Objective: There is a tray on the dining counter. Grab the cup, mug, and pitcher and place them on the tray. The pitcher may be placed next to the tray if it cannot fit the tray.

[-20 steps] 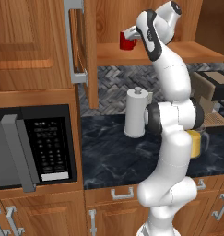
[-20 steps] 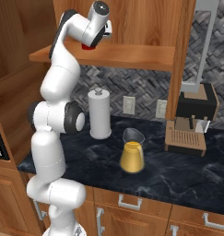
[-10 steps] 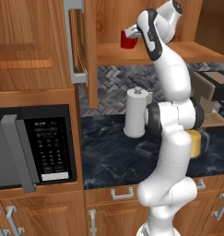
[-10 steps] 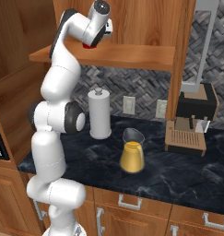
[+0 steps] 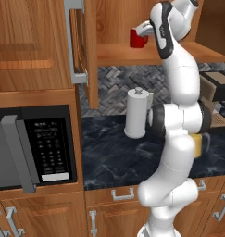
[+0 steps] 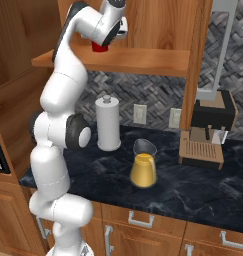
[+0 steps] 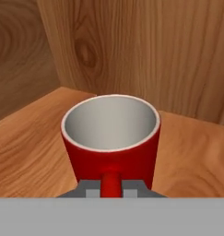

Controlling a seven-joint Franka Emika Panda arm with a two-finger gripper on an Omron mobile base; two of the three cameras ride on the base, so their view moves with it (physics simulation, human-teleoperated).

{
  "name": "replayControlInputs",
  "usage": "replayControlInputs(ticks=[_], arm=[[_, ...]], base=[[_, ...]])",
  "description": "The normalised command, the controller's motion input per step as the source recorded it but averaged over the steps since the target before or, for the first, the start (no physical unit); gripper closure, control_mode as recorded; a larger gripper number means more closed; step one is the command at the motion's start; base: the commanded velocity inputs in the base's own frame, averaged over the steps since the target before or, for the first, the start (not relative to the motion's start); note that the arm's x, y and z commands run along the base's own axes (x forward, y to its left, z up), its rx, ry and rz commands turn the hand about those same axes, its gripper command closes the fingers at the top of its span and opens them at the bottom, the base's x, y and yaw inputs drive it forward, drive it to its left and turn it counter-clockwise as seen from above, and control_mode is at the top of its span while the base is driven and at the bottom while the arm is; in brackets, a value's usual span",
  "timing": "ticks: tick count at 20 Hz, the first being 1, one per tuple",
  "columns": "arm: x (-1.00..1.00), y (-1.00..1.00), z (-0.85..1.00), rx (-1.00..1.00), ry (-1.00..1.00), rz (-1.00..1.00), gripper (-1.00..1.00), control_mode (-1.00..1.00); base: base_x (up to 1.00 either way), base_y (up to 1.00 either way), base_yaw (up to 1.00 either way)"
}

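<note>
The red mug point(image 7: 111, 143) stands upright over the wooden cabinet shelf point(image 6: 143, 59), its white inside empty. My gripper point(image 7: 111, 190) is shut on its side handle, with a dark fingertip on either side of it. Seen from the base, the mug point(image 5: 138, 38) sits at the hand's tip point(image 5: 145, 30), high in the open cabinet, and its red bottom point(image 6: 99, 47) peeks out under the hand. The pitcher point(image 6: 143, 167), clear glass with a yellow-orange lower body, stands on the black kitchen counter, partly behind my arm point(image 5: 200, 143). The cup, tray and dining counter are out of view.
A white paper-towel roll point(image 5: 136, 113) stands at the back of the counter point(image 6: 203, 190). A coffee machine point(image 6: 208, 131) sits at the right. The open cabinet door point(image 5: 81, 46) hangs left of the shelf, above a microwave point(image 5: 33, 148).
The gripper and the mug have shifted slightly to the right along the shelf, toward the arm. The grip has stayed shut.
</note>
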Motion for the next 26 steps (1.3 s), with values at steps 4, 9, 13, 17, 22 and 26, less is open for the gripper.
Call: replayControlInputs(ticks=[4,9,13,17,22,26], arm=[[-0.85,-0.31,0.00,0.00,0.00,0.00,1.00,-1.00],[-0.94,-0.10,0.00,0.00,0.00,0.00,1.00,-1.00],[-1.00,0.00,0.00,0.00,0.00,0.00,1.00,-1.00],[-1.00,0.00,0.00,0.00,0.00,-0.02,1.00,-1.00],[-1.00,0.00,0.00,0.00,0.00,-0.05,1.00,-1.00],[-0.96,0.00,0.00,0.00,0.00,-0.10,1.00,-1.00]], base=[[0.00,0.00,0.00],[0.00,0.00,0.00],[0.00,0.00,0.00],[0.00,0.00,0.00],[0.00,0.00,0.00],[0.00,0.00,0.00]])
